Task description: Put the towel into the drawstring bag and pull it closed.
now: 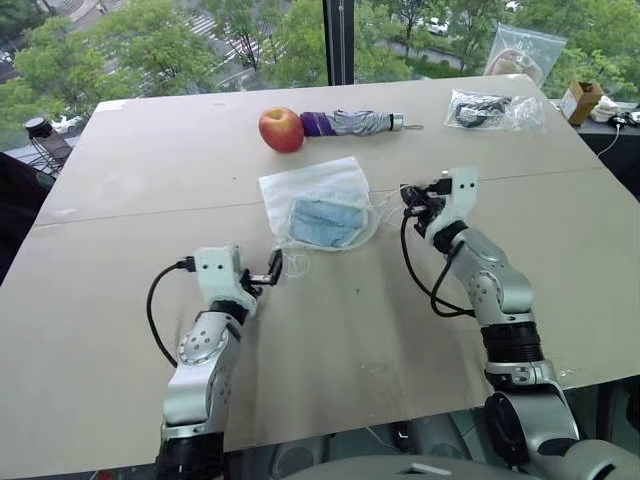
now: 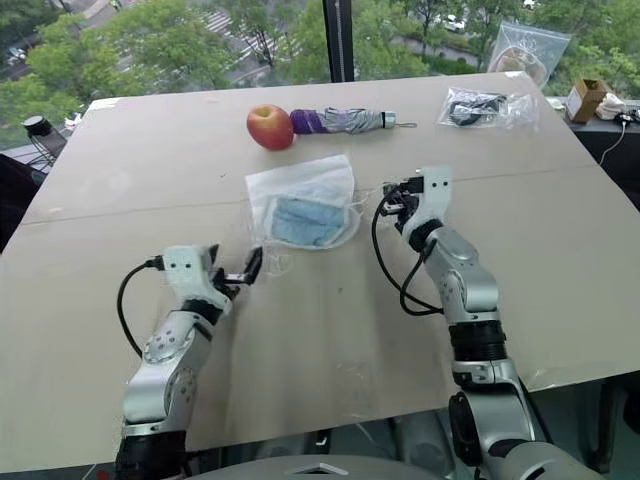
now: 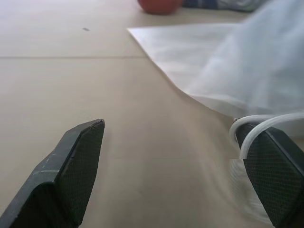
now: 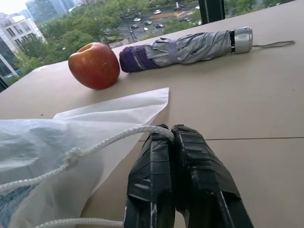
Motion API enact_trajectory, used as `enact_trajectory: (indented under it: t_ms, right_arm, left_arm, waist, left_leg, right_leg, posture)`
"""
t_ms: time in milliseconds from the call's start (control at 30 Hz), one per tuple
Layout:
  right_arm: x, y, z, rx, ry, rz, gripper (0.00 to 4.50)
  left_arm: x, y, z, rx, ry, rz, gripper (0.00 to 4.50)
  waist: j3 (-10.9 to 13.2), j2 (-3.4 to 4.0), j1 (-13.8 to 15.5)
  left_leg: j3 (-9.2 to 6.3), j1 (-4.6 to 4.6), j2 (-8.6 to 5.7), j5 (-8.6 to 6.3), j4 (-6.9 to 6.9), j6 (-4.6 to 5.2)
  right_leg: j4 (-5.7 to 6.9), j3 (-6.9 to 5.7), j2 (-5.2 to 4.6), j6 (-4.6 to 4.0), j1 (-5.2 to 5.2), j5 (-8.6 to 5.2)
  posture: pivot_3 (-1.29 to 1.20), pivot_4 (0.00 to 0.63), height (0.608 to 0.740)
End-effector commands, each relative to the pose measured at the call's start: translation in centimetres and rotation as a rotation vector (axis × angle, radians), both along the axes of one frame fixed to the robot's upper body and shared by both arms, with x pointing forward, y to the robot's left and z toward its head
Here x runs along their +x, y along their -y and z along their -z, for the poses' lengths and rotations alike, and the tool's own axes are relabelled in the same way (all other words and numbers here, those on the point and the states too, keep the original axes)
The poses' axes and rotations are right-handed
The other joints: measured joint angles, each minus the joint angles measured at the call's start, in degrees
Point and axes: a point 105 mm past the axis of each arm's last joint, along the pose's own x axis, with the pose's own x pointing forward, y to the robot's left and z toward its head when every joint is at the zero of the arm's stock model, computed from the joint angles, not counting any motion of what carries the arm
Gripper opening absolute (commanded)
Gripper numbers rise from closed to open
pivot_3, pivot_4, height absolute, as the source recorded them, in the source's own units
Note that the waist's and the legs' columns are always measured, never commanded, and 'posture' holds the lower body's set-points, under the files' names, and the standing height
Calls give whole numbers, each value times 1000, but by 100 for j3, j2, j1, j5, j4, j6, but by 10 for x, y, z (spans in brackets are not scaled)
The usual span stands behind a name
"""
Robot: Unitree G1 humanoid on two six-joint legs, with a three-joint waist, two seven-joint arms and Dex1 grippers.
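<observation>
Right wrist view is showing the right gripper [image 4: 172, 135] pinching a cord [image 4: 107, 141] of the drawstring bag [image 1: 318, 203]. The towel [image 1: 325, 221] is lying inside the bag mid-table [image 1: 120, 300], toward its far edge. The left gripper [image 1: 274, 266] is gaping wide, a cord loop [image 3: 259, 129] draping over one finger.

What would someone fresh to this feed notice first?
Mid-table, the white drawstring bag lies flat with the light blue towel showing through it. The right gripper is shut on a cord at the bag's right edge, while the left gripper sits open at the cord loop on the other side. Behind the bag lie a red apple and a folded umbrella.
</observation>
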Motion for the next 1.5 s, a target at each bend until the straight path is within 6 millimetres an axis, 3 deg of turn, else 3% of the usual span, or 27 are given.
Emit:
enact_trajectory:
  t_ms: [33,233,433,567,667,733,867,1000,1100,1200,1233,1267,1300,1400,1433,1500]
  right_arm:
    - [1,1,-17,16,64,17,0]
    - [0,1,-16,17,62,18,0]
    - [5,17,-18,-16,101,122,0]
    - [19,77,-34,-77,196,487,0]
    - [20,125,-31,-28,159,746,0]
    - [18,150,-20,17,93,877,0]
    - [10,180,5,155,-62,1063,0]
    - [6,186,25,273,-184,1126,0]
    - [15,166,24,299,-190,996,0]
    - [32,93,-3,286,-102,463,0]
    - [26,67,-14,215,-41,263,492]
    - [13,40,-18,105,5,45,711]
    - [-3,23,-15,-30,47,-129,1016]
    - [-31,22,11,-317,63,-368,2417]
    - [-45,25,19,-378,52,-471,2882]
    - [-62,39,33,-456,8,-585,3836]
  left_arm:
    - [-3,18,-6,-9,38,114,3240]
    - [-4,15,-4,-10,28,116,189]
    - [2,-17,-18,89,93,-47,87]
    - [-1,-59,-51,257,233,-286,87]
    - [-13,-100,-70,332,282,-541,87]
    - [-19,-118,-69,289,264,-654,87]
    - [-34,-147,-52,137,191,-862,87]
    - [-42,-159,-37,-29,149,-968,87]
    - [-25,-144,-40,-33,159,-852,87]
    - [9,-99,-42,-90,151,-511,87]
    - [18,-78,-46,-68,156,-365,0]
    - [23,-55,-51,-29,165,-216,0]
    - [25,-31,-58,16,184,-61,0]
    - [15,16,-63,132,188,306,821]
    - [12,18,-62,168,171,352,1254]
    - [12,0,-61,200,139,292,2249]
  waist:
    - [0,0,-2]
    - [0,0,-3]
    - [0,0,-4]
    - [0,0,14]
    - [0,-1,15]
    - [-1,-2,12]
    - [-1,-1,-2]
    - [-1,-2,-9]
    - [-1,-2,-11]
    - [-1,-1,-17]
    - [0,0,-23]
    - [1,1,-26]
    - [1,2,-23]
    - [-2,-3,-10]
    - [-2,-3,-11]
    - [0,-1,-6]
  left_leg:
    - [1,0,-1,0,0,0]
    - [-2,-3,0,0,-1,0]
    - [-2,-1,0,0,0,0]
    - [-4,-1,-1,0,-1,0]
    - [-2,-2,-5,1,-1,-1]
    - [-1,-2,-5,0,-1,-1]
    - [1,-2,-4,0,-7,-1]
    - [-1,-2,0,0,-6,0]
    - [-1,-2,0,0,-6,0]
    - [2,-3,-2,0,0,0]
    - [2,-3,-2,0,2,1]
    - [2,-4,-3,0,3,1]
    - [0,-4,-3,0,3,1]
    - [-9,-8,-5,-1,2,2]
    - [-10,-8,-4,-1,2,2]
    - [-8,-8,-4,-1,-2,2]
  right_leg:
    - [-1,1,-1,0,0,0]
    - [-2,-2,-1,0,-1,0]
    - [1,-2,1,0,-1,0]
    - [1,-4,1,0,-1,0]
    - [-1,-2,-3,0,-1,0]
    - [-2,0,-5,0,-1,1]
    - [-1,1,-6,0,-1,1]
    - [1,-1,-5,1,-2,1]
    - [3,-2,-3,0,-2,1]
    - [3,-1,-3,1,0,1]
    - [3,-2,-2,1,1,1]
    - [2,-2,-1,1,1,1]
    - [3,-3,-1,0,2,0]
    - [-2,-10,0,1,4,-1]
    - [-5,-10,0,1,5,-1]
    - [-10,-9,-2,1,4,-2]
  posture:
    - [0,150,740]
    - [0,150,740]
    - [0,150,740]
    - [0,150,740]
    - [0,150,740]
    - [0,150,740]
    - [0,150,740]
    - [0,150,740]
    - [0,150,740]
    - [0,150,740]
    - [0,150,740]
    - [0,150,740]
    - [0,150,740]
    - [0,150,740]
    - [0,150,740]
    - [0,150,740]
